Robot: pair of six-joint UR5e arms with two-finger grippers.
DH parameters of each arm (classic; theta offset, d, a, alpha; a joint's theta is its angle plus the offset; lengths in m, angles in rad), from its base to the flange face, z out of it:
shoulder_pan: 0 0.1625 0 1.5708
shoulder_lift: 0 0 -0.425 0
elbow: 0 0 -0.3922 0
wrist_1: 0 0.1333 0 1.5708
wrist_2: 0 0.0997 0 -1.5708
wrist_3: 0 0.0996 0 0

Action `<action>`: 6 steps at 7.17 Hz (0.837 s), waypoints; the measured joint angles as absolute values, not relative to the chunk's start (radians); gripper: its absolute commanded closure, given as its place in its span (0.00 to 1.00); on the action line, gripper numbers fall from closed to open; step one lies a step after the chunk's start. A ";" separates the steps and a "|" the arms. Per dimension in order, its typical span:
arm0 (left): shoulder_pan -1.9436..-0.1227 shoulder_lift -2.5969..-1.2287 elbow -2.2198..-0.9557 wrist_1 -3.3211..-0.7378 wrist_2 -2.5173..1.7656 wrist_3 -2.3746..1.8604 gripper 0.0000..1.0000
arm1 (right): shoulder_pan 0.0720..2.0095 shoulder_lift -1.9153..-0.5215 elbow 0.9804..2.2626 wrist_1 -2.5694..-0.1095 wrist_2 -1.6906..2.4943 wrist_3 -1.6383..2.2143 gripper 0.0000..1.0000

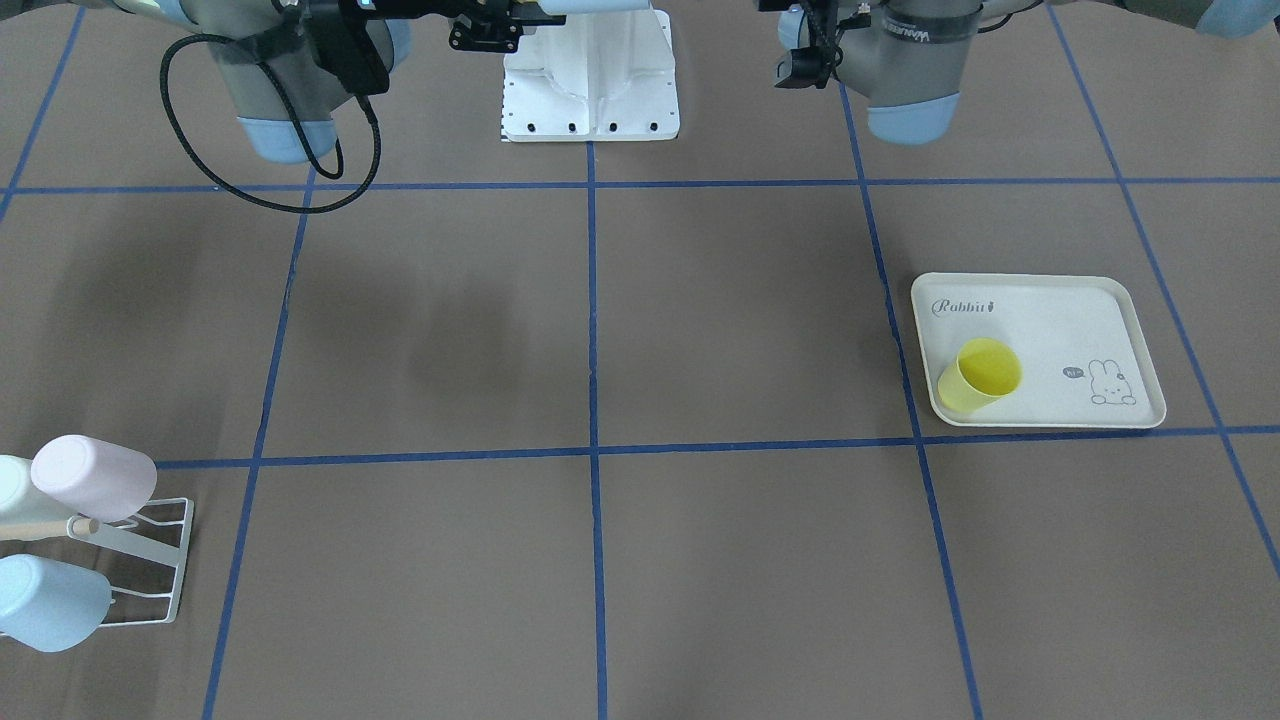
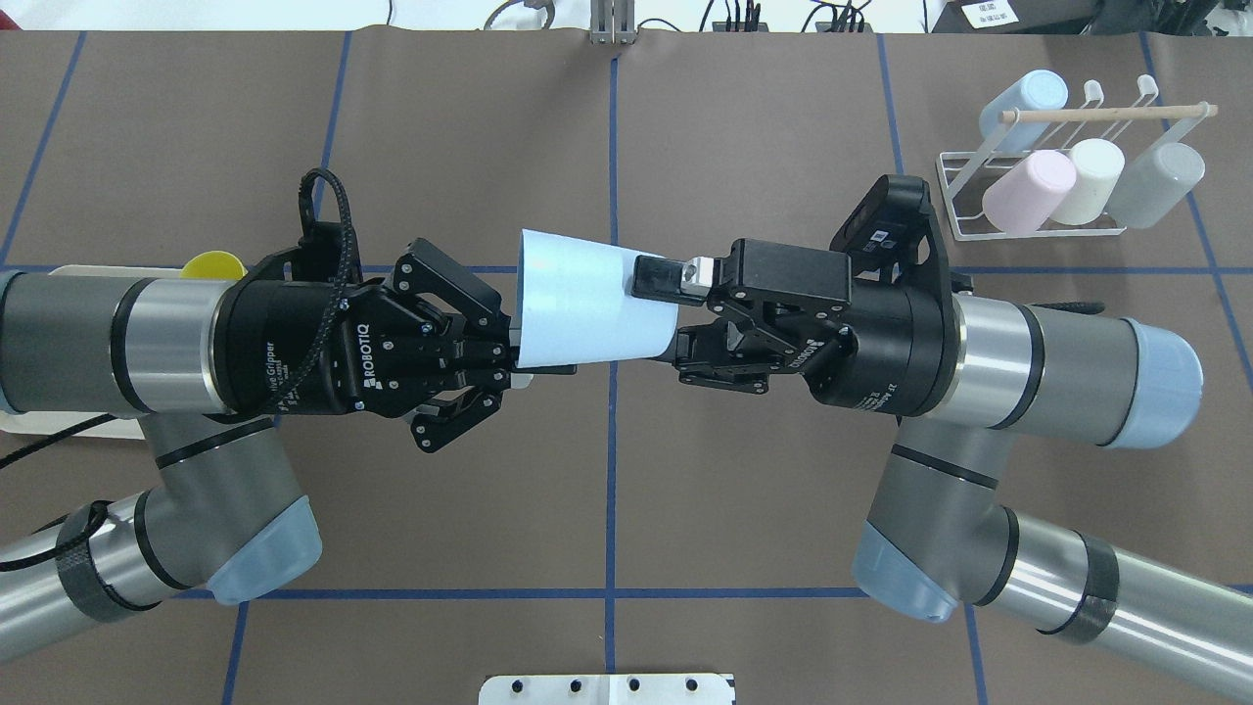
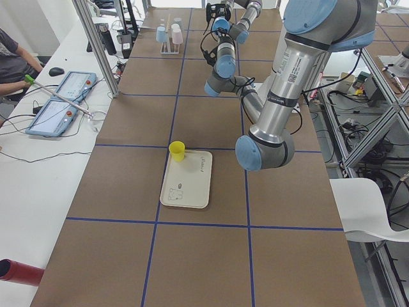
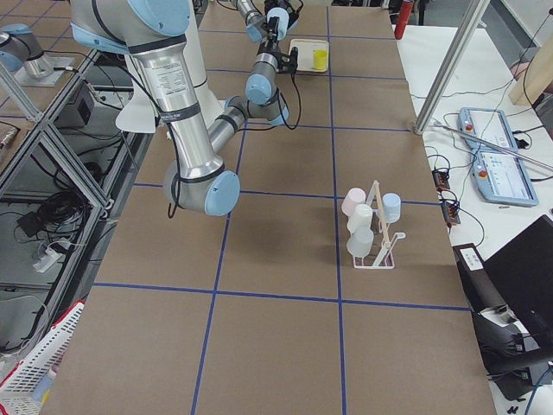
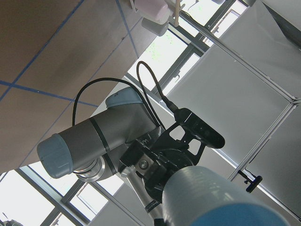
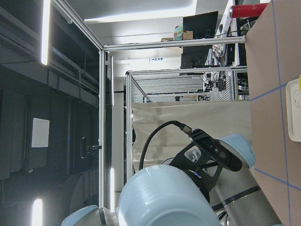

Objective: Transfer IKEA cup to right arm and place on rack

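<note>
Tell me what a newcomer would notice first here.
The light-blue cup is held sideways in mid-air at centre, with the left gripper at its wide rim and the right gripper straddling its narrow base. Then comes the rack with four cups at the robot's far right, and a yellow cup on the rabbit tray.

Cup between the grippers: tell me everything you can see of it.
The cup is pale blue, plain, tapered, handleless, plastic by its look. It lies sideways in mid-air, mouth toward the left gripper, base toward the right gripper. The left jaws pinch its rim; the right jaws straddle the base end, one touching the wall. Whether the right ones are clamped I cannot tell.
</note>
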State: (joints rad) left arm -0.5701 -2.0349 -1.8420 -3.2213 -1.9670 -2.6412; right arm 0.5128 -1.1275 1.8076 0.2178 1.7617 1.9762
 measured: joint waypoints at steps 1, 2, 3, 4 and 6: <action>-0.570 -2.035 -1.841 -3.221 -1.967 -2.641 1.00 | 0.512 -1.127 1.808 0.218 1.758 1.976 0.31; -0.569 -2.036 -1.841 -3.222 -1.967 -2.640 1.00 | 0.511 -1.128 1.808 0.218 1.757 1.976 0.38; -0.569 -2.036 -1.841 -3.222 -1.967 -2.640 0.95 | 0.511 -1.128 1.808 0.218 1.757 1.975 0.41; -0.569 -2.036 -1.842 -3.222 -1.967 -2.640 0.87 | 0.511 -1.129 1.809 0.218 1.757 1.975 0.44; -0.569 -2.036 -1.843 -3.223 -1.967 -2.638 0.01 | 0.511 -1.129 1.810 0.219 1.756 1.974 0.45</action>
State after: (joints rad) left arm -0.5691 -2.0357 -1.8427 -3.2227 -1.9666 -2.6383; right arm 0.5108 -1.1288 1.8103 0.2188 1.7564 1.9743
